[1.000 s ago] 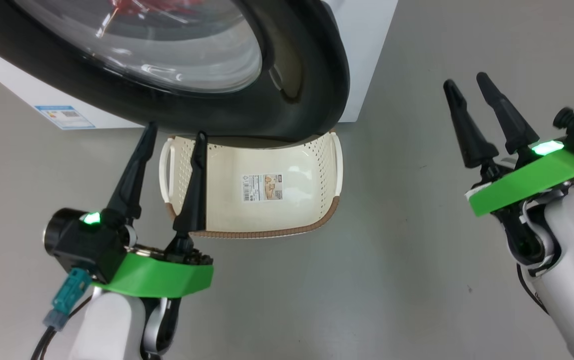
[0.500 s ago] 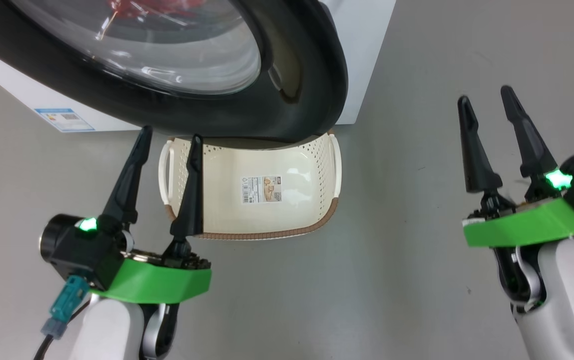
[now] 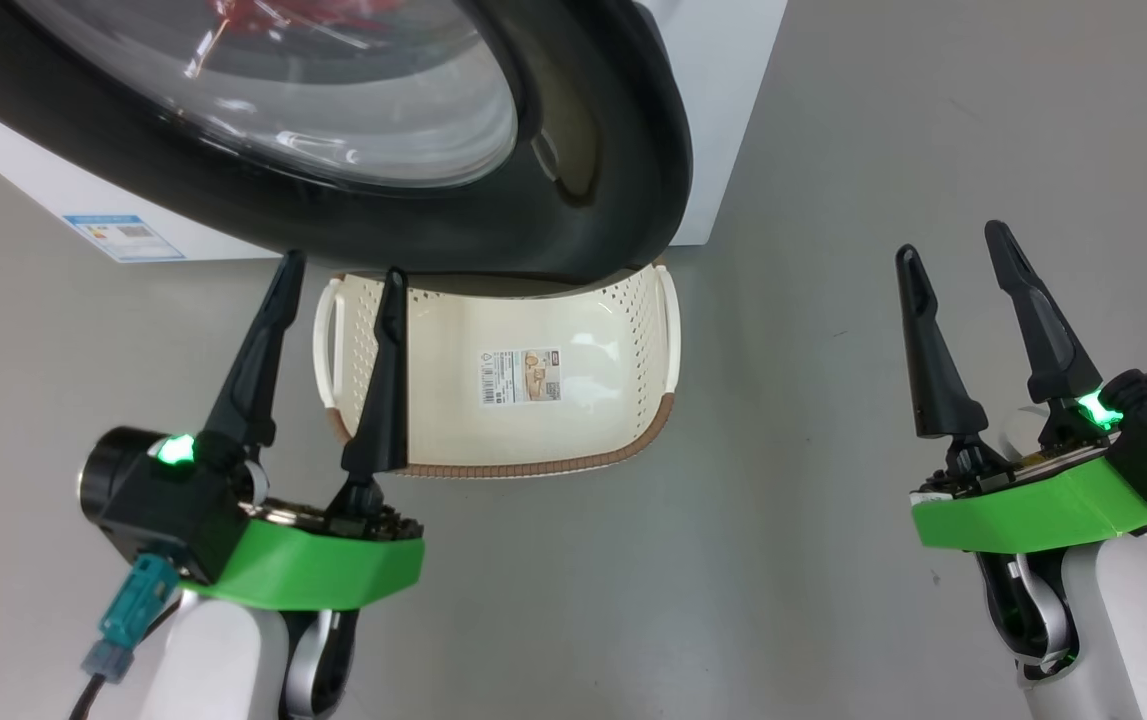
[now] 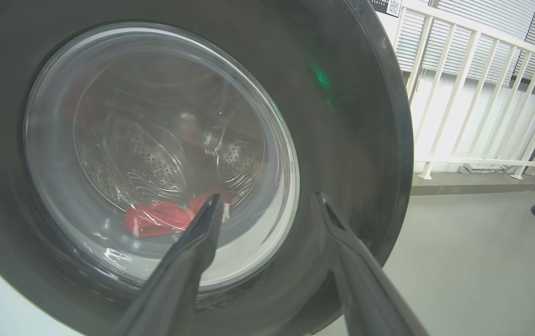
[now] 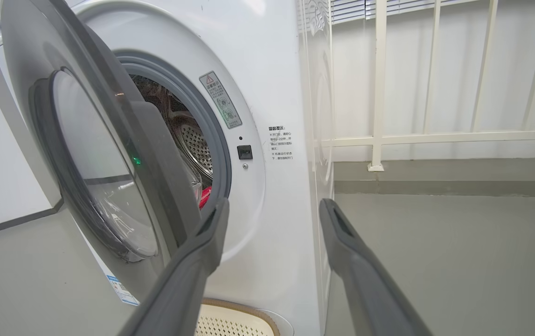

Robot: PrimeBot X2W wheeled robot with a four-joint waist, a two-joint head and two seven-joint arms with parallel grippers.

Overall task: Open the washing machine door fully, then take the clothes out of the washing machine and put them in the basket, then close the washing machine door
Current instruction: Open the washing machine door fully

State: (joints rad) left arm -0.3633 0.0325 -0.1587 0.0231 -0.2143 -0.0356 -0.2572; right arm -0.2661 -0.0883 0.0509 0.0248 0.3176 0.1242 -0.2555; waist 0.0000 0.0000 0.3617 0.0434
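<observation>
Right pincer [image 3: 949,240] moved level, fingers apart, left pincer [image 3: 344,263] unmoved near basket [image 3: 533,466], fingers apart

**Two white arms tipped in black and bright green**

The left gripper [image 3: 344,263] and the right gripper [image 3: 949,240] each carry two long matte black fingers [image 3: 258,360], tapering from a broad base to a slim tip. The right wrist view shows a shallow slot [image 5: 342,220] near one tip. Each pair sits on a bright green wedge-shaped collar [image 3: 318,570] beside a boxy black camera housing [image 3: 158,500] with a small glowing green light [image 3: 176,449]. Below are smooth white forearm shells [image 3: 218,660] with a silver-grey joint piece [image 3: 305,655]. A teal connector [image 3: 128,605] with a black cable [image 3: 83,700] comes off the left housing.
</observation>
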